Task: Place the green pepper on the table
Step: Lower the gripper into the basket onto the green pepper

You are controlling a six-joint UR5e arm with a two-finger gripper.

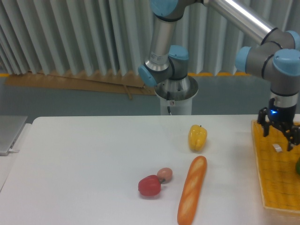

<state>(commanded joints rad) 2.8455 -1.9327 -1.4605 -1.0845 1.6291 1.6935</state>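
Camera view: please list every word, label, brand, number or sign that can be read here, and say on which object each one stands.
None: no readable text, number or sign shows in this view.
Small white tag lying in the yellow basket tray: too small to tell whether it carries print.
Blue light above the gripper: a lamp, not a sign.
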